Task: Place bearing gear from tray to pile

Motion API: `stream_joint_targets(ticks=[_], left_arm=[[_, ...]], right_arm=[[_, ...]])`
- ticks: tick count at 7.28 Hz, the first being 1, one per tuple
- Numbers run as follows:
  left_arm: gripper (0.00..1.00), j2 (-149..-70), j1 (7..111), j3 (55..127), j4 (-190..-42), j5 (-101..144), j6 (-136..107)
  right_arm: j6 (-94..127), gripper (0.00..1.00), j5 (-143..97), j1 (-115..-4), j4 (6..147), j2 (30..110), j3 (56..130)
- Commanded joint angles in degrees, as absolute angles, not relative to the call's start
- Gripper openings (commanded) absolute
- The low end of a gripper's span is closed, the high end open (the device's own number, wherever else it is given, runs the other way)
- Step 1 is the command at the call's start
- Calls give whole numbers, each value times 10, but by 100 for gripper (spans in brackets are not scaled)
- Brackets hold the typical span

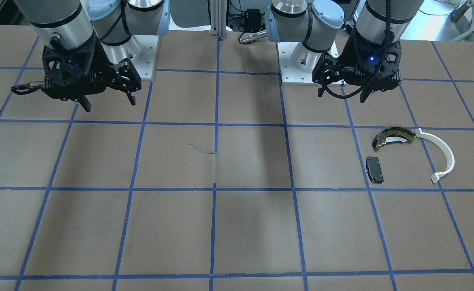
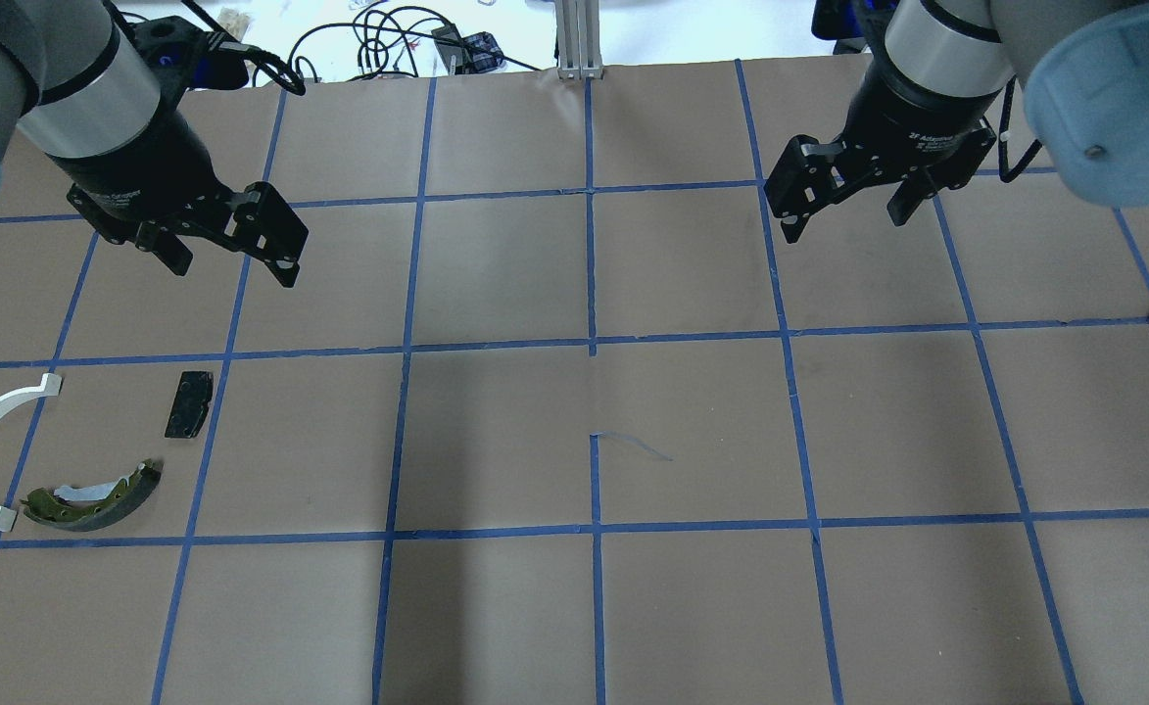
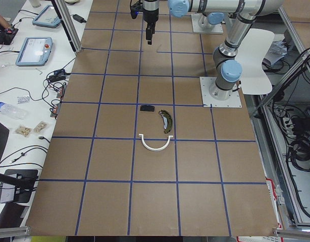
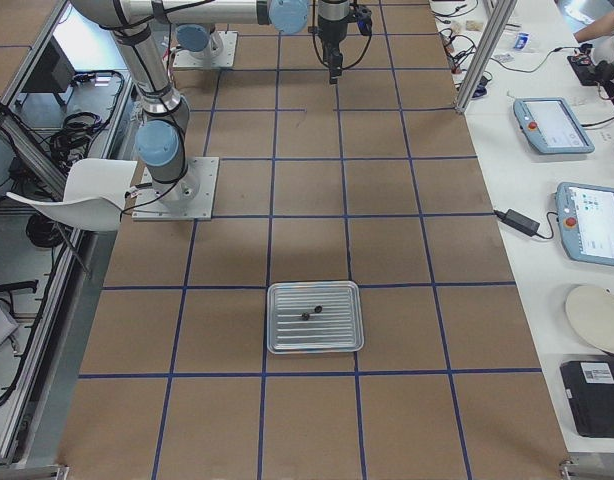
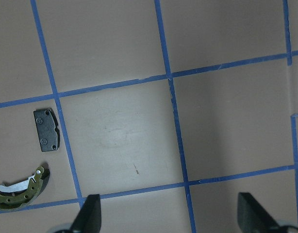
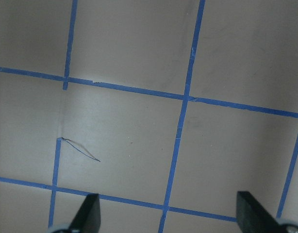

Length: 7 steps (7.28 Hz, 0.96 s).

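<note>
1. The worktop is brown paper gridded with blue tape. It carries the tray at the end on the robot's right.
2. The tray, ridged and silver-white, lies flat. Only one edge of it shows in the overhead and front-facing views.
3. The pile lies well apart from the tray, at the opposite end on the robot's left. It is a brake shoe, a brake pad and a white half-ring strip, set close together.
4. The right end effector hangs above bare paper with its fingers spread apart and nothing between them. It is the nearer of the two to the tray, which lies off to the robot's right of it, so the pick looks like this arm's job.
5. The left end effector is also spread and empty. It is far from the tray, near and above the pile.
6. The bearing gear rests about mid-tray as a small dark piece, with a second dark speck just beside it. Both are too small to tell which is which, or to read any long axis.
</note>
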State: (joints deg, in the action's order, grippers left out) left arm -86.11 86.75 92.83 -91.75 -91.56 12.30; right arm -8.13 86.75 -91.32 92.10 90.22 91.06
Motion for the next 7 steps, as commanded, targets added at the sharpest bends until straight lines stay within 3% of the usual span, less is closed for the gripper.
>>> stream_joint_targets(ticks=[1, 7], left_arm=[[100, -861, 867, 928, -917, -917, 123], [100, -860, 866, 928, -917, -918, 124]], right_arm=[[-82, 100, 867, -913, 921, 904, 911], [-83, 100, 869, -906, 923, 899, 913]])
